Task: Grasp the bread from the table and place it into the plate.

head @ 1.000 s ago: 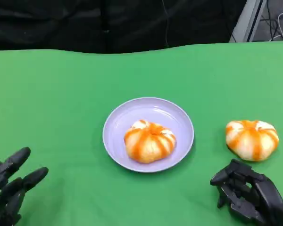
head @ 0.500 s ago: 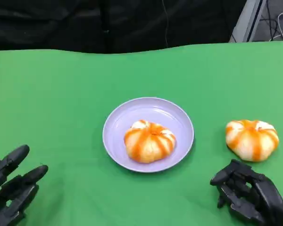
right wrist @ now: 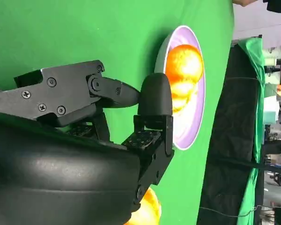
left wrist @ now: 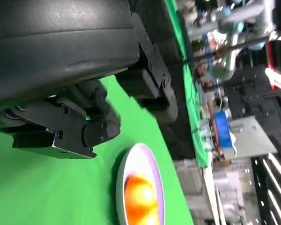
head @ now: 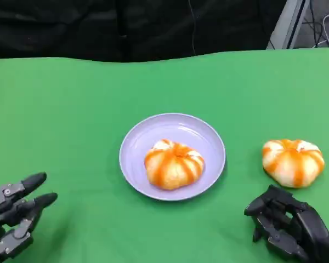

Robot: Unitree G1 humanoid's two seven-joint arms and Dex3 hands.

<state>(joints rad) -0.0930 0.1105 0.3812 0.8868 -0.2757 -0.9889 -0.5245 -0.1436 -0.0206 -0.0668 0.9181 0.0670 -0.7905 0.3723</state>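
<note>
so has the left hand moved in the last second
Yes. In the head view the left hand has dropped toward the near table edge and turned, its fingertips now lower but clear of the plate, which has stayed put.

The left robot hand (head: 13,211) sits low, its fingers (head: 32,181) apart and stretched forward, holding nothing. The right robot hand (head: 285,222) rests low with its fingers (head: 257,205) curled inward toward the palm, empty, nothing between them.
</note>
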